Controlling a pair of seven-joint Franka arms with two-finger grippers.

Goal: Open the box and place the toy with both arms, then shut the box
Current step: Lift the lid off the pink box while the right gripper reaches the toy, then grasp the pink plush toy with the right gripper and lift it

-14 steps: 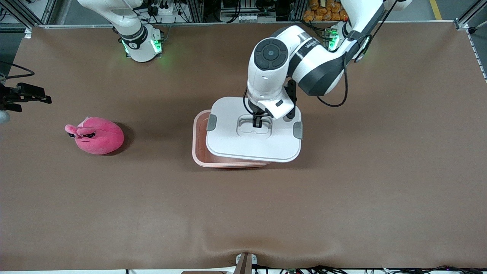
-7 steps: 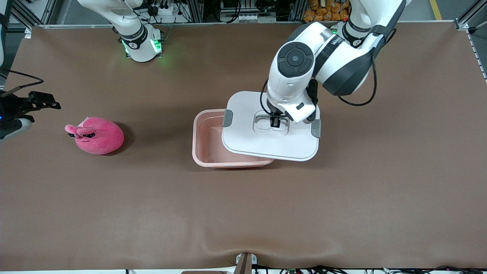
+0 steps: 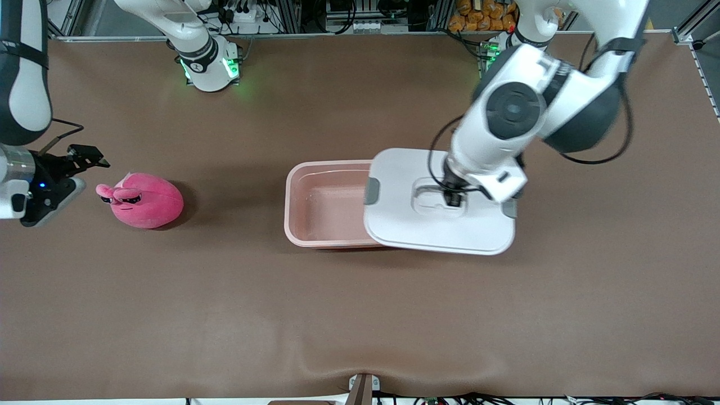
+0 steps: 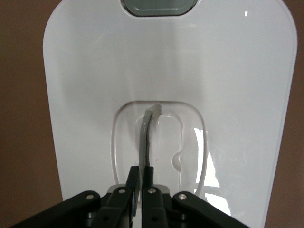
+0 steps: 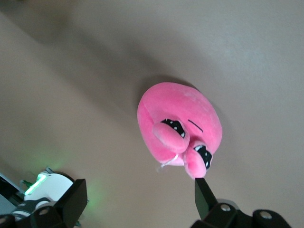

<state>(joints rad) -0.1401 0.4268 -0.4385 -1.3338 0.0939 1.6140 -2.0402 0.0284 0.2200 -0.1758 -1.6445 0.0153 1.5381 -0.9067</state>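
The pink translucent box stands open at mid-table, its inside bare. My left gripper is shut on the grey handle of the white lid. It holds the lid in the air, over the box's end toward the left arm and the table beside it. The lid fills the left wrist view, a grey clip at its edge. The pink plush toy lies toward the right arm's end. My right gripper is open high above it, with the toy still well below its fingertips.
The brown mat covers the table and has a raised wrinkle near the front edge. The right arm's base and the left arm's base stand at the edge farthest from the front camera.
My left gripper has carried the lid sideways off the box toward the left arm's end, uncovering most of the tub. My right gripper has come in closer to the toy.
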